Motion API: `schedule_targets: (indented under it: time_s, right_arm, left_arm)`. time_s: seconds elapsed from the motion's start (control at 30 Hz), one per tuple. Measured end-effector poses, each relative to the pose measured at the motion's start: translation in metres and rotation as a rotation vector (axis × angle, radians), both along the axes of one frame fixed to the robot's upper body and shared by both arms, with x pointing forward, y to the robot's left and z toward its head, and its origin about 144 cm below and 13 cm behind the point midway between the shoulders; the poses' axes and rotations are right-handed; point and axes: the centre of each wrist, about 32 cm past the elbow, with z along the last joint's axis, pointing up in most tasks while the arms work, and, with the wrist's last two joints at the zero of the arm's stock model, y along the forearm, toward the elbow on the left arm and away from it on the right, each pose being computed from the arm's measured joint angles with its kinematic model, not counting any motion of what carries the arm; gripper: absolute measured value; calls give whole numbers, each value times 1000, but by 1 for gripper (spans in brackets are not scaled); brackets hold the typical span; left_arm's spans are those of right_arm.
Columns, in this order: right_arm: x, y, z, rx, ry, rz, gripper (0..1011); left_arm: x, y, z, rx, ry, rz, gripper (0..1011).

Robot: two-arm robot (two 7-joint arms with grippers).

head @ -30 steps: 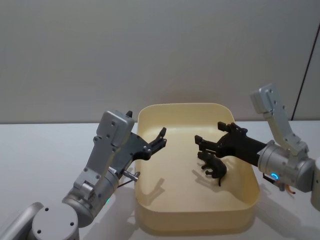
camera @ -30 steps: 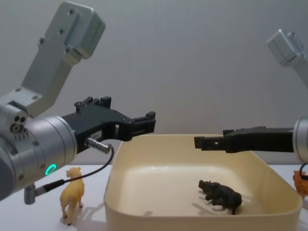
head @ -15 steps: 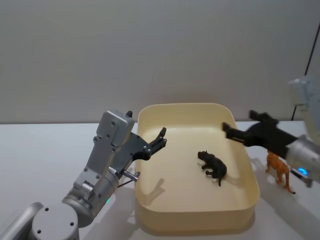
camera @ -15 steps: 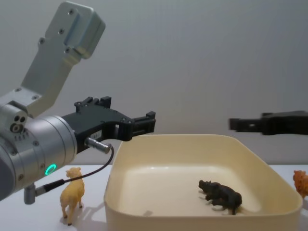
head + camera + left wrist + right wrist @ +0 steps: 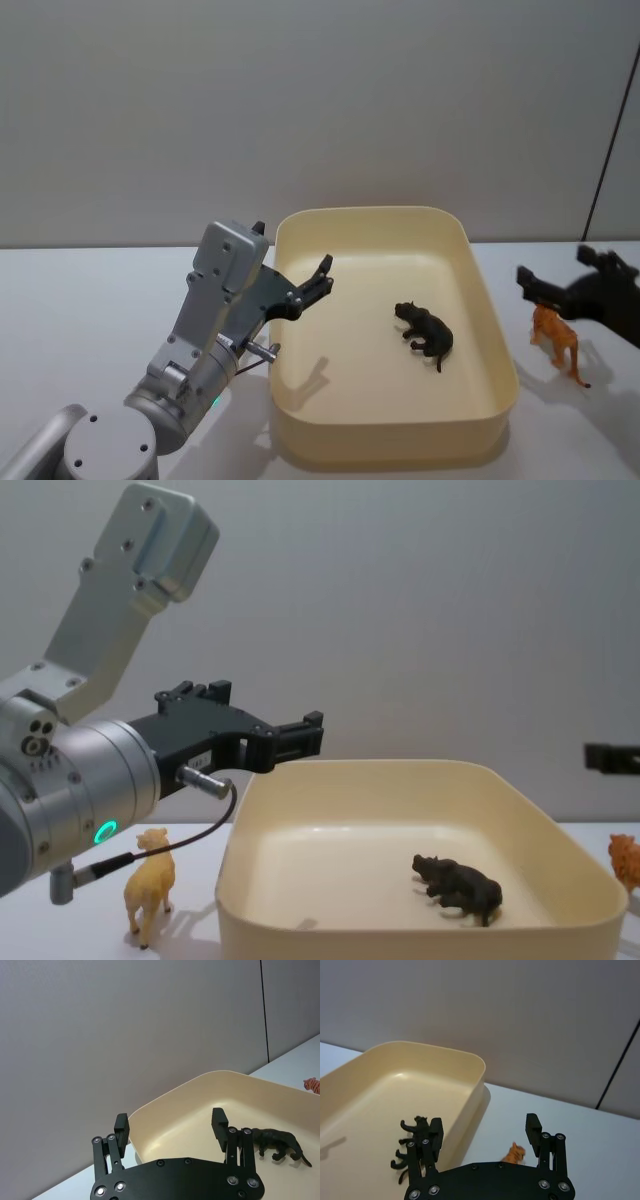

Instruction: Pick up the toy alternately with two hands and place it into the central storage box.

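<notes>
Of three toy animals, one black toy animal (image 5: 425, 333) rests on the floor of the single cream box (image 5: 370, 212), right of its middle and apart from both end effectors. The left end effector (image 5: 322, 278) hangs over the box's left rim, fingers spread and empty. The right end effector (image 5: 484, 1129) is outside the box to the right, also spread and empty, just above one orange toy tiger (image 5: 558, 340) standing on the desk (image 5: 80, 300). One pale yellow toy animal (image 5: 150, 880) stands left of the box.

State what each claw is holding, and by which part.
Nothing. The left claw and right claw are open and empty; the black toy animal lies loose in the storage box.
</notes>
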Motion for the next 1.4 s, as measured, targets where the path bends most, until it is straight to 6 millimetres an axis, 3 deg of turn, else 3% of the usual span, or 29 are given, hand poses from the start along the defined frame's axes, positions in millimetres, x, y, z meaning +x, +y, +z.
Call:
schedule_targets:
  time_s: [0.33,0.67,1.03,1.4]
  right_arm:
    - [-29,-15,-16,-30,84,-52,1001]
    - [-41,-24,-32,-58,139,-100,1001]
    - [-32,-21,-44,-71,160,-102,1001]
    - [-8,-8,-54,-72,163,-89,1001]
  left_arm:
    - [0,0,0,0,0,0,1001]
    - [0,0,0,0,0,0,1001]
    - [0,0,0,0,0,0,1001]
    - [0,0,0,0,0,0,1001]
